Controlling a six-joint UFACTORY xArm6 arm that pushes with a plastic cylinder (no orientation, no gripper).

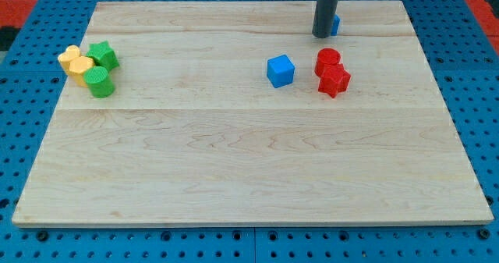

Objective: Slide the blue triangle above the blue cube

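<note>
The blue cube (281, 70) sits on the wooden board right of the middle, in the upper half. The blue triangle (335, 24) is near the view's top, above and to the right of the cube; the rod hides most of it and only a sliver shows on the rod's right side. My tip (321, 35) rests on the board right against the triangle's left side, up and to the right of the blue cube.
A red cylinder (328, 60) and a red star-like block (334, 79) stand just right of the blue cube. At the view's left sit a yellow block (76, 63), a green star-like block (103, 55) and a green cylinder (100, 83). The board's edge (249, 220) borders a blue pegboard.
</note>
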